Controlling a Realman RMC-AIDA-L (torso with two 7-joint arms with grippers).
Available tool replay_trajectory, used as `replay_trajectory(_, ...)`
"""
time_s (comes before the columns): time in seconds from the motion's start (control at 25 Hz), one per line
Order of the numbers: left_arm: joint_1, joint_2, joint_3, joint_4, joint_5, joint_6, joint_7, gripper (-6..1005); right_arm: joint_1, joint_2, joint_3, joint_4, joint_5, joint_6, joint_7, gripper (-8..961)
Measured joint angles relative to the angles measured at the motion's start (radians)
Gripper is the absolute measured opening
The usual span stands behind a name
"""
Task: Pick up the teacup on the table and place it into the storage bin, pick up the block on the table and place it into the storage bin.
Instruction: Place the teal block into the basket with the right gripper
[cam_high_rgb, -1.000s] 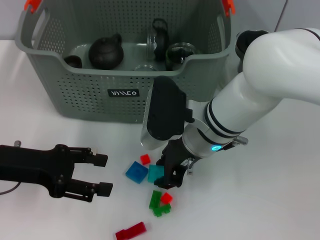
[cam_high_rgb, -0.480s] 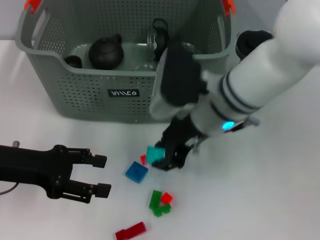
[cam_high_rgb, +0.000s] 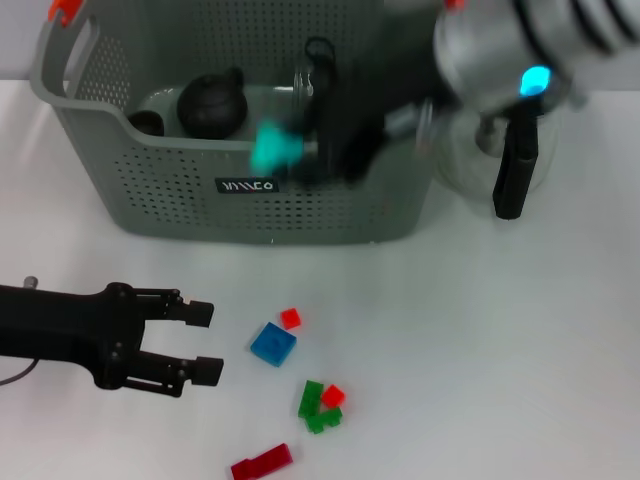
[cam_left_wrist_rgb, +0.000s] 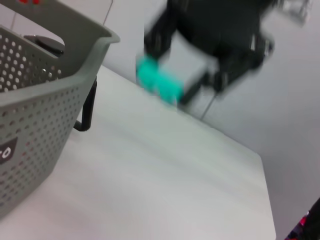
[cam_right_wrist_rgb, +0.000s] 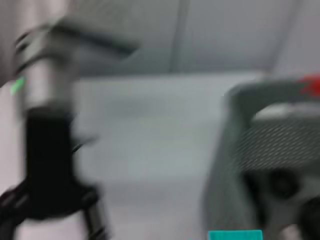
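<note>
The storage bin (cam_high_rgb: 150, 190) is a grey perforated basket at the back of the table. My right gripper (cam_high_rgb: 292, 150) is shut on a teal block (cam_high_rgb: 275, 148) and holds it in the air at the bin's front rim. The block also shows in the left wrist view (cam_left_wrist_rgb: 159, 82) and the right wrist view (cam_right_wrist_rgb: 235, 235). A small dark cup (cam_high_rgb: 146, 123) sits inside the bin beside a black teapot (cam_high_rgb: 212, 103). No teacup shows on the table. My left gripper (cam_high_rgb: 205, 342) is open and empty, low over the table at the front left.
A glass jug with a black handle (cam_high_rgb: 510, 170) stands right of the bin. Loose blocks lie on the table in front: blue (cam_high_rgb: 272, 344), small red (cam_high_rgb: 290, 318), green (cam_high_rgb: 317, 408), dark red (cam_high_rgb: 262, 463). Glassware sits in the bin.
My right gripper has lifted the teal block from the table, up and back to the bin's front rim. The left arm has hardly moved.
</note>
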Motion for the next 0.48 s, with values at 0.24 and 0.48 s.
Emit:
replay_trajectory(0.24,-0.002,-0.005,-0.011,0.0,-0.001,0.001,0.0,855,0.091,-0.004,0.135,0.135,-0.082,0.168,-0.004,430)
replay_trajectory(0.48,-0.013,-0.008,-0.005,0.002,0.004,0.002,-0.001,854,0.196,-0.021,0.188,0.386,-0.174,0.326,0.004,432)
